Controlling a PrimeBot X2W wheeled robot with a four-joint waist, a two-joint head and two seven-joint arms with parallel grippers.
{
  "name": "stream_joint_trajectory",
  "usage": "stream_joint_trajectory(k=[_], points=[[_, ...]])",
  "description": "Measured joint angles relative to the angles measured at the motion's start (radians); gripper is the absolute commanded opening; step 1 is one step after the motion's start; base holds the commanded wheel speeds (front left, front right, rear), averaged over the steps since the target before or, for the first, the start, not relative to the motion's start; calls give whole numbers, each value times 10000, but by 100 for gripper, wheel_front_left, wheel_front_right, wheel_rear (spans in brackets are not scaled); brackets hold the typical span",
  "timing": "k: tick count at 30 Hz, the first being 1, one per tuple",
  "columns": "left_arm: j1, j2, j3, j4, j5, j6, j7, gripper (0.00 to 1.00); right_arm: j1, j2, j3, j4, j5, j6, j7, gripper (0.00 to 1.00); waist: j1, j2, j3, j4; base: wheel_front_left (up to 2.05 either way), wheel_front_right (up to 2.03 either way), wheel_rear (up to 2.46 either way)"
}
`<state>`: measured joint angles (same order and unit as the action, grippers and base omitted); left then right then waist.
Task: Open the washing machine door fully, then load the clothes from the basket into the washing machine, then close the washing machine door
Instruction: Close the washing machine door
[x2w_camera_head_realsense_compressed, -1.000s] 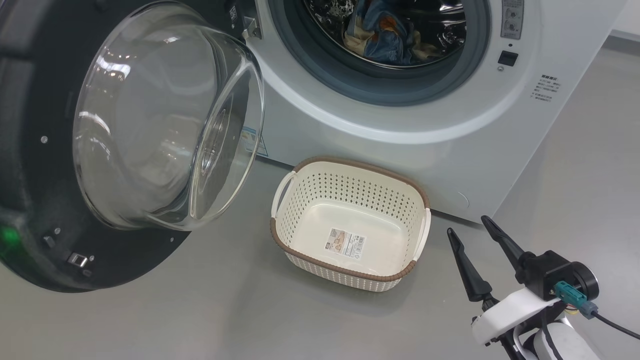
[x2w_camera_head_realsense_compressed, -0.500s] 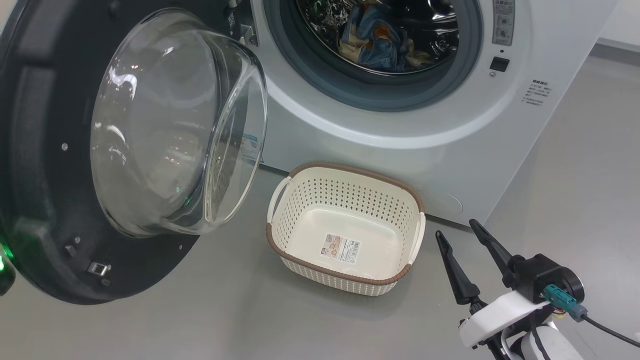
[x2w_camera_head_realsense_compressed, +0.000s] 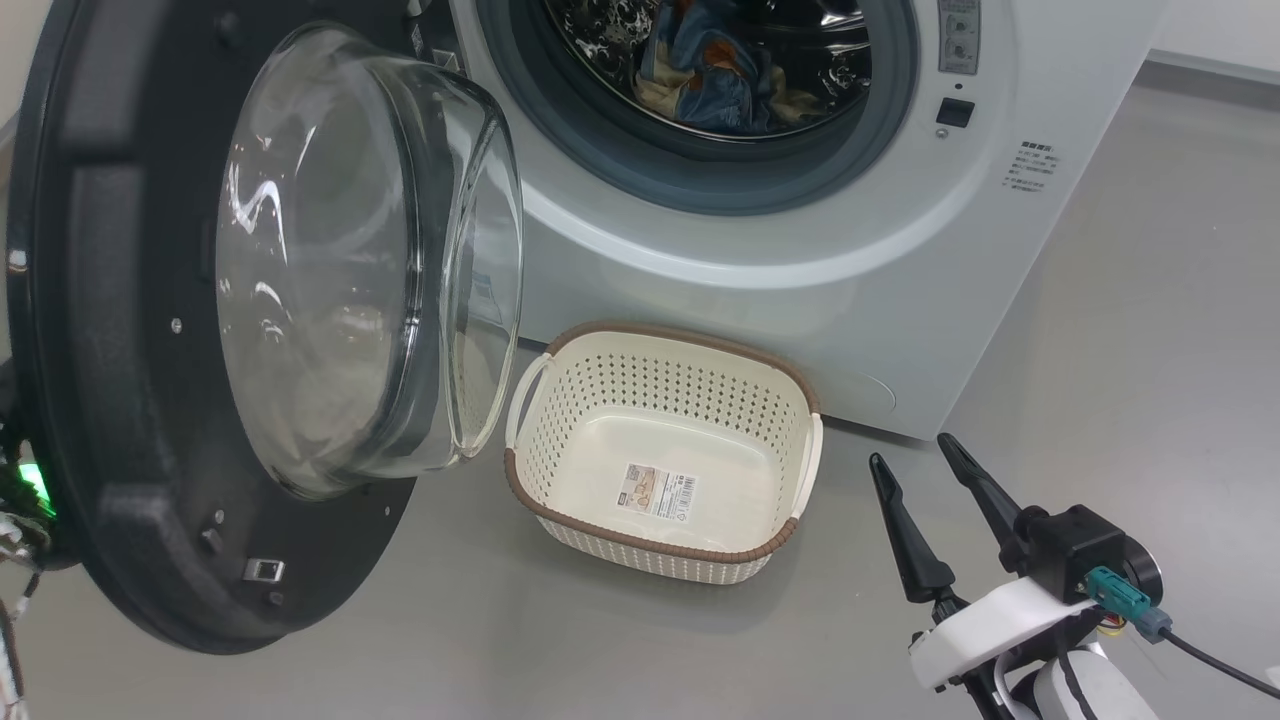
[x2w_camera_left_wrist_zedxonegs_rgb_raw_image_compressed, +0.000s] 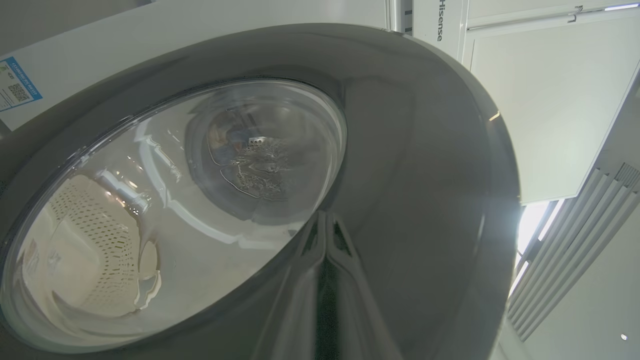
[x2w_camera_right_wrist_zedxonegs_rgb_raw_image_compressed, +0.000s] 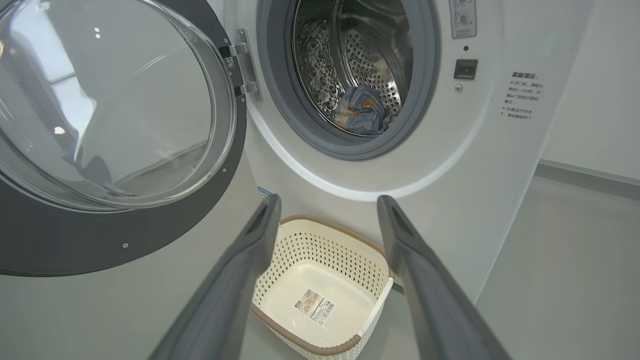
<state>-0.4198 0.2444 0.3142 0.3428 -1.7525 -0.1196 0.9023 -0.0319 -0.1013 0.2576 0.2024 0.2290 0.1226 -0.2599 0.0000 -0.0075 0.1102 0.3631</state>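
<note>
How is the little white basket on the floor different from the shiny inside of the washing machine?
The cream-white perforated plastic basket is empty; the shiny steel drum holds the blue printed clothes. The basket sits on the grey floor, opening upward; the drum sits higher, opening forward. The basket is a rounded rectangle; the drum is round. Both have walls full of small holes.

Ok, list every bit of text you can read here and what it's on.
"Hisense": white panel, left wrist view.
Barcode sticker in the basket: too small to read.
Printed notice on the washing machine: too small to read.
Grey sticker above the notice: too small.
Blue label, left wrist view: blurred.
</note>
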Motion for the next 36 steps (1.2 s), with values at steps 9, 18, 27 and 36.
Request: stream_joint_trajectory(k=[9, 18, 27, 36], points=[[243, -1273, -637, -909, 98, 0, -339, 0, -1, 90, -35, 4, 10, 0, 0, 100, 0, 0, -97, -382, 0, 0, 0], [260, -2140, -1210, -1315, 326, 0, -872, 0, 5, 169, 125, 67, 23, 0, 0, 100, 0, 0, -349, -916, 0, 0, 0], [177, -2115, -1363, -859, 1101, -2, -2155, 0, 11, 186, 267, 130, 23, 0, 0, 100, 0, 0, -546, -1716, 0, 0, 0], [-295, -2113, -1616, -249, 1576, 0, -3133, 0, 14, 215, 437, 163, 23, 0, 0, 100, 0, 0, -665, -2604, 0, 0, 0]])
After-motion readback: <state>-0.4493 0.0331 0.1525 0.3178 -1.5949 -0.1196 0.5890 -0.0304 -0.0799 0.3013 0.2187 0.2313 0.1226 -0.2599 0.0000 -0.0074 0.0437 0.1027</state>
